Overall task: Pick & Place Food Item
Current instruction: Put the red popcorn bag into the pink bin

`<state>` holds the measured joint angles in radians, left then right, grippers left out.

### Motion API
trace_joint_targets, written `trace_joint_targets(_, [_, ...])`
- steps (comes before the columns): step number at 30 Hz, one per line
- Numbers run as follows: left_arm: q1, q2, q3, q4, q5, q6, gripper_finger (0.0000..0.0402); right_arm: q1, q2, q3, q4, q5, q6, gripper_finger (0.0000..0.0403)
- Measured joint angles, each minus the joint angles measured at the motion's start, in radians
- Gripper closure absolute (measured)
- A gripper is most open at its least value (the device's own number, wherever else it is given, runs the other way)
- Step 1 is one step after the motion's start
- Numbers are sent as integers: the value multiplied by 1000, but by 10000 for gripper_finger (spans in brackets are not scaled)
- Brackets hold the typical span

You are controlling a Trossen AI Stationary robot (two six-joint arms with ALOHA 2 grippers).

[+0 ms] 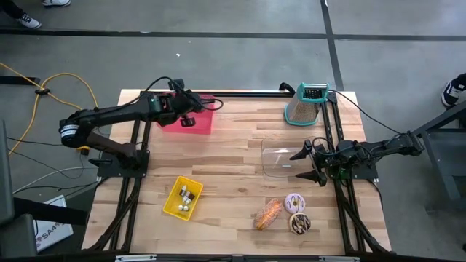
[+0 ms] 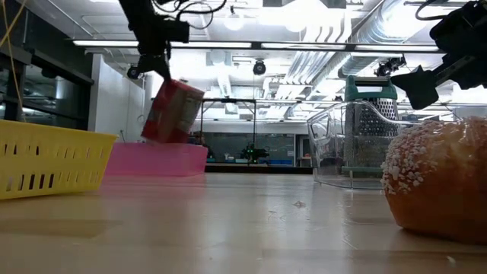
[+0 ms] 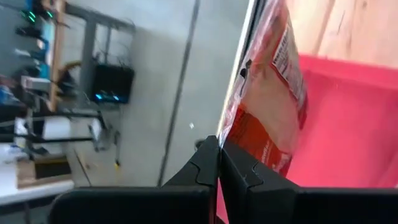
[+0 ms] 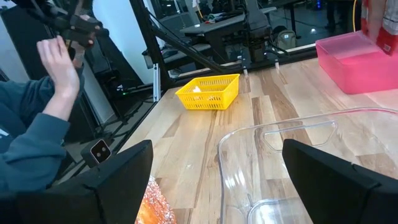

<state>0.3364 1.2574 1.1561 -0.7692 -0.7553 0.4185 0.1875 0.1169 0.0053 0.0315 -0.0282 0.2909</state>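
Observation:
A red food packet (image 2: 173,113) hangs in the air over the pink bin (image 2: 156,160) at the table's far left. My left gripper (image 2: 152,65) is shut on it from above. The left wrist view shows the packet (image 3: 267,93) stretching away from the shut fingers, with the bin (image 3: 348,124) behind it. At the table's right side my right gripper (image 1: 306,164) waits open, next to a clear plastic container (image 1: 280,156) and touching nothing. A pastry (image 1: 268,213) and two donuts (image 1: 295,202) lie on the table near the front right. My left gripper pinches the packet's top edge (image 3: 229,134) between its two shut fingers. The fingers come from above, slanting down. The packet hangs tilted below them, lifted clear, with its lower end just above the pink bin's rim.
A yellow basket (image 1: 182,198) holding small items sits at the front left. A teal-handled grater (image 1: 309,104) stands at the far right. A person's raised hand (image 4: 59,68) shows beyond the table's edge in the right wrist view. Bare wood lies in the table's middle.

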Motion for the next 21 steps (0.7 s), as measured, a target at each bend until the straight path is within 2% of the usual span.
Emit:
trace_joint_targets(7, [76,0,0,-124,60,-137,401,0,0,0,0,0,0,55])
trace_joint_targets(12, [147,0,0,-132,112,-164,401,0,0,0,0,0,0,55])
trace_joint_targets(17, [238,0,0,-132,114,-185,401,0,0,0,0,0,0,55])
trace_joint_targets(21, [313,8,-1,-170,149,-288,401,0,0,0,0,0,0,55])
